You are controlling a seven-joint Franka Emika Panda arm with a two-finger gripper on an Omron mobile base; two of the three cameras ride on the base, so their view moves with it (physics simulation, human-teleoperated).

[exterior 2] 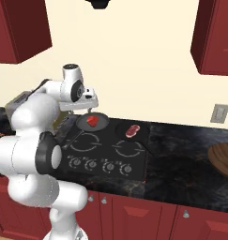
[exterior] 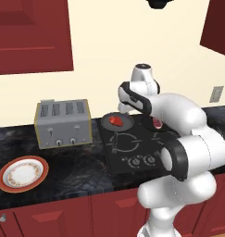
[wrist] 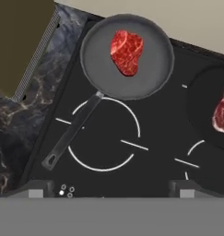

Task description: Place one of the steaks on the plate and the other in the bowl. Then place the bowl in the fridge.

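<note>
A black cooktop [exterior: 132, 146] lies set into the dark marbled counter [exterior: 67, 169], knobs [exterior 2: 100, 165] along its front edge; a dark frying pan [wrist: 127, 55] rests on a rear burner; a silver toaster [exterior: 63, 122] stands left of it; red cabinets [exterior: 30, 34] hang above.

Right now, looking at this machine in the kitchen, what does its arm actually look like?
The arm is made of fat, rounded, glossy white segments joined by dark bands at the joints. No cables or markings show. At its end sits a white hand with a gripper whose jaws end in two small dark grey tips.
</note>
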